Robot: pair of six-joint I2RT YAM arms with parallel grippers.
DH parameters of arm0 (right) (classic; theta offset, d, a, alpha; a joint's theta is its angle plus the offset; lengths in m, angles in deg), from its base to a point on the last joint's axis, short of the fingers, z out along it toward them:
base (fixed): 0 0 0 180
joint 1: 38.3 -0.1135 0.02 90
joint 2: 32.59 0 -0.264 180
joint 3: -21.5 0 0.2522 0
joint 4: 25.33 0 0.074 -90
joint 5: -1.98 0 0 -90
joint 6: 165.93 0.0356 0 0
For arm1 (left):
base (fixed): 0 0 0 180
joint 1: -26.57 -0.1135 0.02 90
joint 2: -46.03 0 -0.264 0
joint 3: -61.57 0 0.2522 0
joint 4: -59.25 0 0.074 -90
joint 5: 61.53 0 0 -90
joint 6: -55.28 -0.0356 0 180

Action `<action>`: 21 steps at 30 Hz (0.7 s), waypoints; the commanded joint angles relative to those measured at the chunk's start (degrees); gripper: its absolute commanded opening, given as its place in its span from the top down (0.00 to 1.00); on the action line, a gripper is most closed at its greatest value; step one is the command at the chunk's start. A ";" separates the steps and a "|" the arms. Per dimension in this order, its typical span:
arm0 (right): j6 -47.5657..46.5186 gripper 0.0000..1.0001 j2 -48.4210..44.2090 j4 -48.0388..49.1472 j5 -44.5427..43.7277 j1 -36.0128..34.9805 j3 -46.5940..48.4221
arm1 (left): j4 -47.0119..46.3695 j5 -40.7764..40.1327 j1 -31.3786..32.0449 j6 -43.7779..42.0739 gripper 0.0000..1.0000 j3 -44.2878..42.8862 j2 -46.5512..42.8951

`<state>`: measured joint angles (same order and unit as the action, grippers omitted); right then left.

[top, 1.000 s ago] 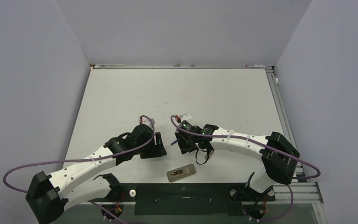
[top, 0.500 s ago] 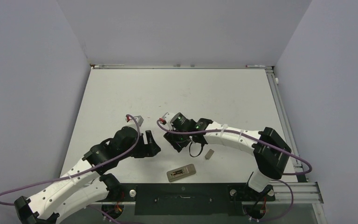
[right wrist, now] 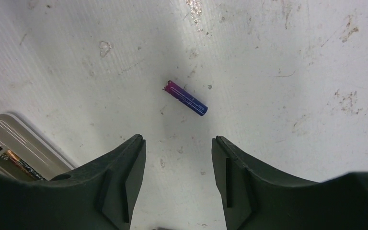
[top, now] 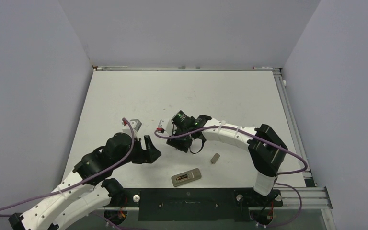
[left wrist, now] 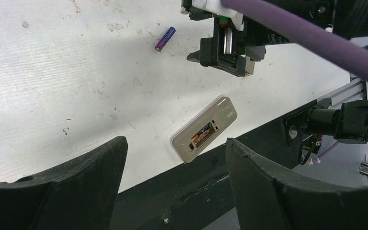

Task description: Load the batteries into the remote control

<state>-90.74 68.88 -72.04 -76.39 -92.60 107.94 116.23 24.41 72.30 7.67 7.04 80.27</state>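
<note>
1. The remote control point(top: 187, 177) is lying back-up by the near edge of the table point(top: 230, 96), its long axis running roughly left-right
2. A brownish-gold battery point(left wrist: 202, 135) is sitting in its recess
3. The purple-blue battery point(right wrist: 186, 97) is lying diagonally just ahead of the right gripper point(right wrist: 177, 139)
4. The right gripper and left gripper point(left wrist: 175, 141) are both hanging spread, gripping nothing

My arms point(top: 232, 137) are white-shelled with black joints, each fitted with a purple cable point(left wrist: 292, 33), with matte black fingers point(left wrist: 76, 187) and a green light point(top: 196, 122) at my right wrist.
</note>
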 commanded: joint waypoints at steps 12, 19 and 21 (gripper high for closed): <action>-13.67 0.51 7.66 -3.16 7.11 2.79 7.54 | 2.26 1.08 -0.30 -5.27 0.26 -4.28 -5.89; -14.39 0.52 11.33 -4.06 7.06 2.89 9.65 | 1.81 0.90 -0.30 -5.26 0.24 -3.77 -8.10; -14.25 0.54 12.11 -4.19 7.16 2.84 10.04 | 1.67 0.98 -0.31 -5.24 0.23 -3.69 -8.32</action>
<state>-103.61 79.59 -76.24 -70.90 -89.96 115.29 118.70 24.87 72.22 3.51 4.53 72.81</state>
